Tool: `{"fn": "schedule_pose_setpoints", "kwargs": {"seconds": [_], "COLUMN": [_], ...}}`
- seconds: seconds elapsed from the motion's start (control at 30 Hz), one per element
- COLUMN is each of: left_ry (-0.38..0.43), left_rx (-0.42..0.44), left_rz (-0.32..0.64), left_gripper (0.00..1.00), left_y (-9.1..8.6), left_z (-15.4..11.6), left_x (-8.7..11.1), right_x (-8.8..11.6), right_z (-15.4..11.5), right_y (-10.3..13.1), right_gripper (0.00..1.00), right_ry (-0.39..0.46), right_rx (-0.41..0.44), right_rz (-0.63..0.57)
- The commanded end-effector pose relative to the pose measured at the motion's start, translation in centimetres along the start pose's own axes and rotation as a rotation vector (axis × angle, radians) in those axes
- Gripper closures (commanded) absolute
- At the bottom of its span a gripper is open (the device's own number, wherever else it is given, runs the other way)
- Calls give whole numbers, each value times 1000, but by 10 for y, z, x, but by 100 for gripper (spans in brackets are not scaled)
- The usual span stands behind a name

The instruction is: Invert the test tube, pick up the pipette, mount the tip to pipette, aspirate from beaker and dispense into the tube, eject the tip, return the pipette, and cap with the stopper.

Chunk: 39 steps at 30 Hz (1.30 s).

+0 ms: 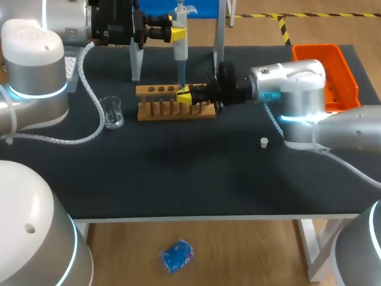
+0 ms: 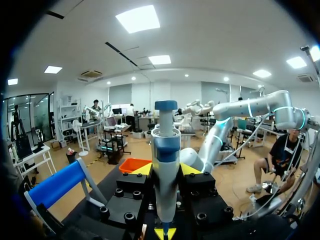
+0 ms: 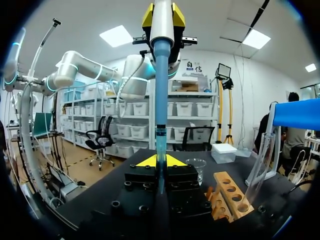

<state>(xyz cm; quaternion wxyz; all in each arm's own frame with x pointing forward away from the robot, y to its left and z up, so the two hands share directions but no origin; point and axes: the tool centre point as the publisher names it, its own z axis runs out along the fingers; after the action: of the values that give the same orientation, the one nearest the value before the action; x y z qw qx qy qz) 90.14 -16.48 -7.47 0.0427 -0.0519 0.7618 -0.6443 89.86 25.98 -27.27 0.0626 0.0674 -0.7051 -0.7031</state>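
My left gripper is shut on the white pipette, held upright above the wooden rack. In the left wrist view the pipette stands between that gripper's yellow tips. Its blue lower end points straight down into the clear pipette tip. My right gripper is shut on the pipette tip just over the rack. In the right wrist view the blue lower end comes down to the right gripper. The glass beaker stands left of the rack. The small white stopper lies under my right arm.
The pipette stand with its blue top rises behind the rack, its legs on either side of the pipette. An orange bin sits at the back right. A white tip box is at the back left.
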Motion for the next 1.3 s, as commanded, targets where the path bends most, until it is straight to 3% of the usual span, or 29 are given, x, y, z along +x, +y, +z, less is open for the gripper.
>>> {"fn": "schedule_pose_setpoints", "kwargs": {"seconds": [0.03, 0.5, 0.97, 1.3], "left_ry": [3, 3, 3, 3], "left_rx": [-3, -3, -3, -3], "left_rz": [-1, -1, -1, -1], "left_gripper": [100, 100, 100, 100], "left_y": [9, 9, 9, 9], "left_z": [0, 0, 0, 0], "left_x": [0, 0, 0, 0], "right_x": [0, 0, 9, 9], "right_z": [-1, -1, 8, 5], "right_y": [13, 13, 17, 21], "right_gripper": [100, 100, 100, 100], "right_ry": [0, 0, -108, -297], "right_rx": [5, 5, -16, -10], "right_rz": [0, 0, 29, 31]}}
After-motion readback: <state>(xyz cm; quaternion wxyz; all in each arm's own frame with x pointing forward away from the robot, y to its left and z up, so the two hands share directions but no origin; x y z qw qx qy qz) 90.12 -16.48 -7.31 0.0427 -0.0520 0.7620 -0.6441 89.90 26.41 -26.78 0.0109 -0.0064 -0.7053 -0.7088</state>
